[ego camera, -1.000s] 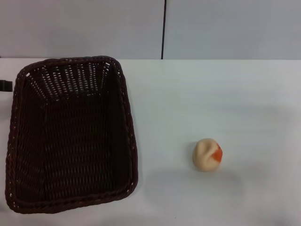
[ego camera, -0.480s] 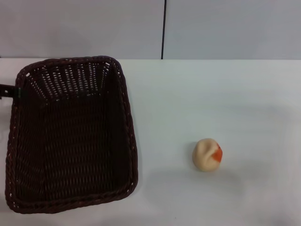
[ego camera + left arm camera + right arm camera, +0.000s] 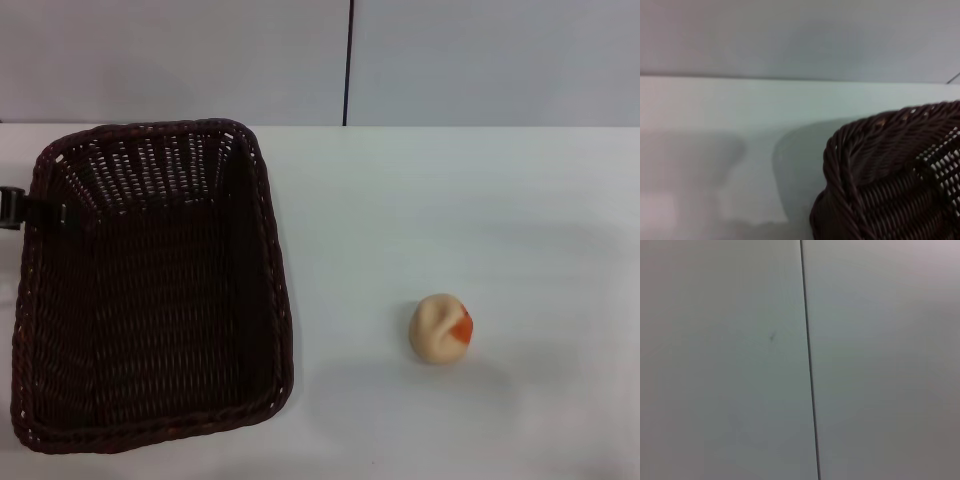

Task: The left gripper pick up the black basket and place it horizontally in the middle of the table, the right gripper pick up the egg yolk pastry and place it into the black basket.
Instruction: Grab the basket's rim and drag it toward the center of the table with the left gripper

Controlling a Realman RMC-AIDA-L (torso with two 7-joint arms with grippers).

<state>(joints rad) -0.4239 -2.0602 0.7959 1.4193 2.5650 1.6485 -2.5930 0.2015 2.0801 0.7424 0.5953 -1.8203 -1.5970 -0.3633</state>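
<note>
**Left gripper at basket rim, pastry untouched on table**

Black basket (image 3: 150, 290) on the left part of the white table (image 3: 450, 200), long axis running near-to-far, slightly skewed, open side up, nothing inside. Dark woven walls, braided rim, rounded corners. Near end close to the table's near edge, far end short of the back wall (image 3: 200, 60).

Left gripper (image 3: 30, 210) poking in from the left edge of the head view, at the basket's left rim near the far-left corner. Only a small black part visible, reaching across the rim and into the basket. Can't tell how wide the fingers stand or whether anything is clamped; contact with the rim looks likely but not certain. Left wrist view filled low down by a rounded basket corner (image 3: 890, 175), seen close, with bare table beside it and the wall behind; no fingers of its own shown there.

Egg yolk pastry (image 3: 440, 328) on the table, well apart from the basket, to its right, toward the near side. Cream ball, folded crease on top, orange-red patch facing right. Sitting free, nothing touching it.

Right gripper not seen anywhere. Right wrist view only plain wall with a thin dark vertical seam (image 3: 810, 370); same seam (image 3: 348, 60) in the head view behind the table.
</note>
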